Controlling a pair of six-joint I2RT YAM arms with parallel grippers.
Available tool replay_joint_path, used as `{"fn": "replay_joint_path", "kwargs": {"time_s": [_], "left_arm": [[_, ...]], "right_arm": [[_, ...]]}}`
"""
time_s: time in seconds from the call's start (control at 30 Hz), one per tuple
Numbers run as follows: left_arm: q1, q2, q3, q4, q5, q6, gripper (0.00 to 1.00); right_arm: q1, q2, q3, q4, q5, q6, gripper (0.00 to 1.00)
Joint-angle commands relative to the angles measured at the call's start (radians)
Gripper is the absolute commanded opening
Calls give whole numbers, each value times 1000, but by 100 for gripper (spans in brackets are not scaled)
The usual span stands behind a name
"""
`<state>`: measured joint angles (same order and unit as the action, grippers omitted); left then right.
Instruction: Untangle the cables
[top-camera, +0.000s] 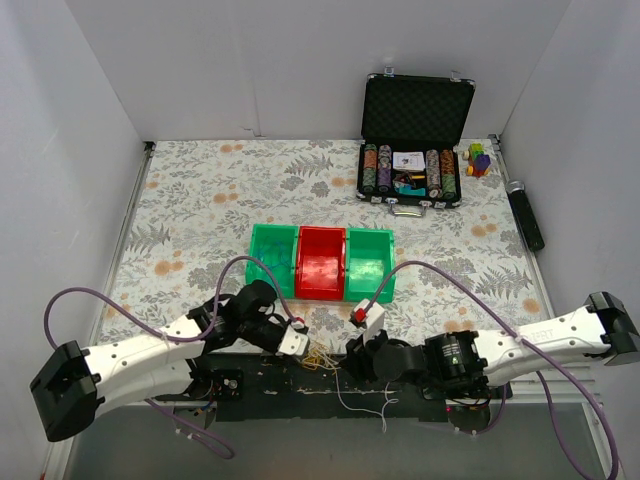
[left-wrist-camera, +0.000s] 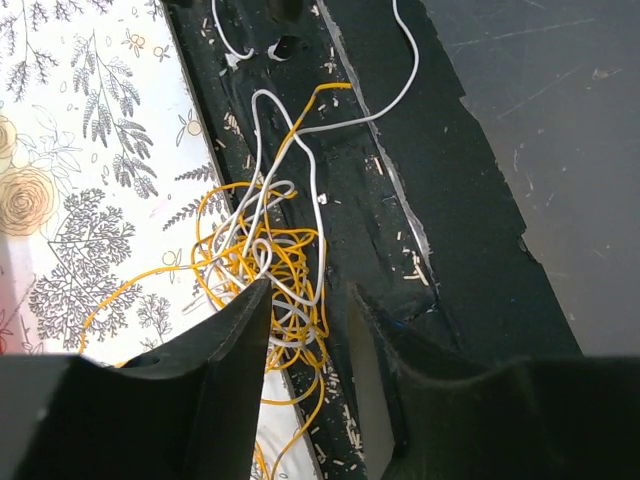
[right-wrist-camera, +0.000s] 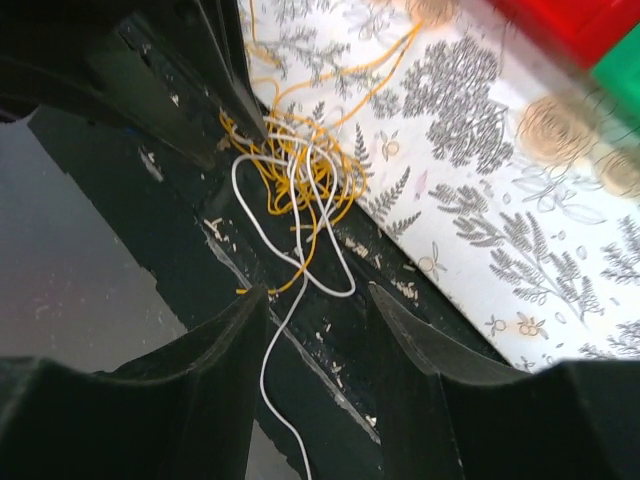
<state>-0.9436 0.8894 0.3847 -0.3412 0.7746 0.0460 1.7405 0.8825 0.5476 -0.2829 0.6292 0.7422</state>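
Observation:
The cables are a small knot of thin yellow-orange and white wires at the near edge of the floral cloth, half on the black base strip. A white strand trails toward the front. No teal-blue wire shows. My left gripper is open, its jaws straddling the near side of the knot, with yellow and white loops between them. My right gripper is open a short way from the knot; a white strand runs between its jaws. In the top view, the left gripper and right gripper flank the knot.
Three bins, green, red and green, stand just behind the grippers. An open black case of poker chips, coloured blocks and a black tool lie at the back right. The black base strip runs along the front.

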Motion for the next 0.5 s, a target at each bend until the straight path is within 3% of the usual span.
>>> {"fn": "replay_joint_path", "kwargs": {"time_s": [0.0,0.03,0.2,0.3,0.47], "left_arm": [[-14,14,7,51,6,-12,56],[-15,19,-1,76,2,-26,67],[-24,57,-13,136,-8,-31,71],[-27,77,-32,175,-21,-18,63],[-37,102,-33,211,-49,-14,37]], "right_arm": [[114,-14,-63,109,-71,78,53],[111,-10,-78,126,-80,80,55],[99,36,-113,179,-112,79,59],[91,68,-121,205,-138,65,60],[74,125,-126,258,-183,36,57]]}}
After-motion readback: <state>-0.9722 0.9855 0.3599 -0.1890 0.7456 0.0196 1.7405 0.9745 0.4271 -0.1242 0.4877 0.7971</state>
